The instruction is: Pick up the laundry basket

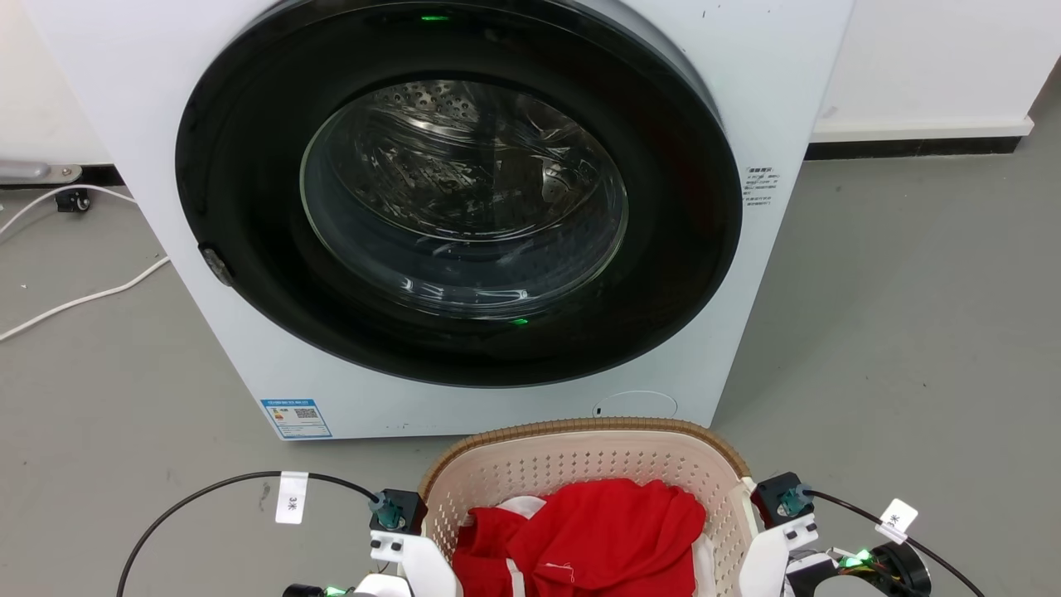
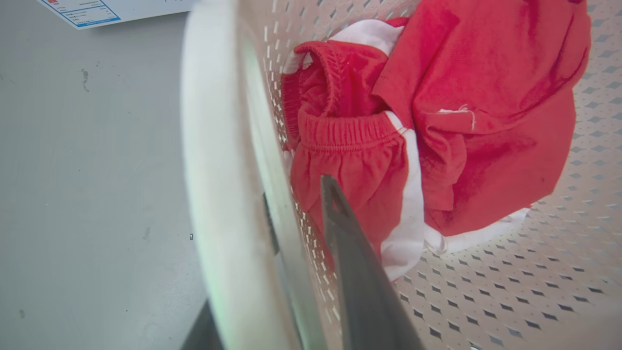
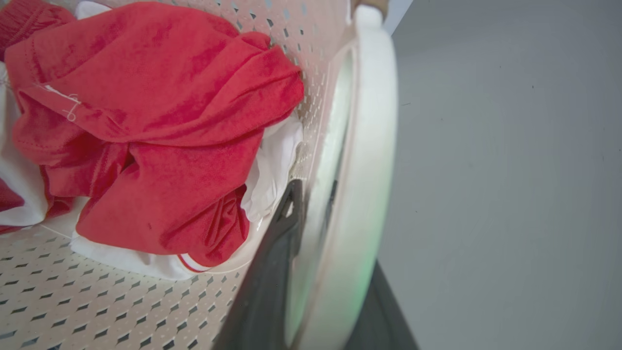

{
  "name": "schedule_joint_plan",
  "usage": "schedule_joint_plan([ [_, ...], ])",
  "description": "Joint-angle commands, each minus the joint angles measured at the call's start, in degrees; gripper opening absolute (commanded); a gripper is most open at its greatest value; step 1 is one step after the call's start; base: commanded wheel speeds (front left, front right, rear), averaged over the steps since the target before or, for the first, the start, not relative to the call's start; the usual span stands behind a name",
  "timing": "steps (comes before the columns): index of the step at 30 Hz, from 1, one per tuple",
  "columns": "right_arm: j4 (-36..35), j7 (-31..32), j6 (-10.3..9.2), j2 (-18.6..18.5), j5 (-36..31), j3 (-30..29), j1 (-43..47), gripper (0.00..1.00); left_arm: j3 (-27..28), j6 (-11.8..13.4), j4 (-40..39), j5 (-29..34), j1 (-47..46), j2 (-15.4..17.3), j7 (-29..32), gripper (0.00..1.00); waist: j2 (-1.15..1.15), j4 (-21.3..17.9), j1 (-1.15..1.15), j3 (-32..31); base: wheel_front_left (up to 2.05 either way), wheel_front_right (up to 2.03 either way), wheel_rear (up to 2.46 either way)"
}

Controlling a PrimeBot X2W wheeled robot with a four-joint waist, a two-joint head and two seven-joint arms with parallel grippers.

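Grey floor, white washer, laundry basket before it, white cable left

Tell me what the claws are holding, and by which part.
The laundry basket, by its white side handles: left claw on one, right claw on the other, one finger inside, one outside.

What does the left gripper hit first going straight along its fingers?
Likely the red-and-white elastic-waist shorts inside the cream perforated plastic laundry basket; the inner finger overlaps them, depth unclear.
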Motion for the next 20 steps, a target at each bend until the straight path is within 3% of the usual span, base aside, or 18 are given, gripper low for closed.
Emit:
schedule_joint_plan([
  [1,-0.14,0.09,0.16,0.09,-0.67,0.52,0.58,0.00,-0.43,-0.86,-0.49,-0.19,-0.45,-0.12,-0.54,0.00,0.00,-0.01,0.00,-0.01,0.00,0.00,0.00],
  [20,-0.13,0.25,0.16,0.16,-0.77,0.29,0.98,0.00,-2.12,-0.87,-0.28,-1.98,-0.42,0.11,-0.79,0.00,0.00,-0.14,0.00,-0.07,0.00,0.00,0.00],
])
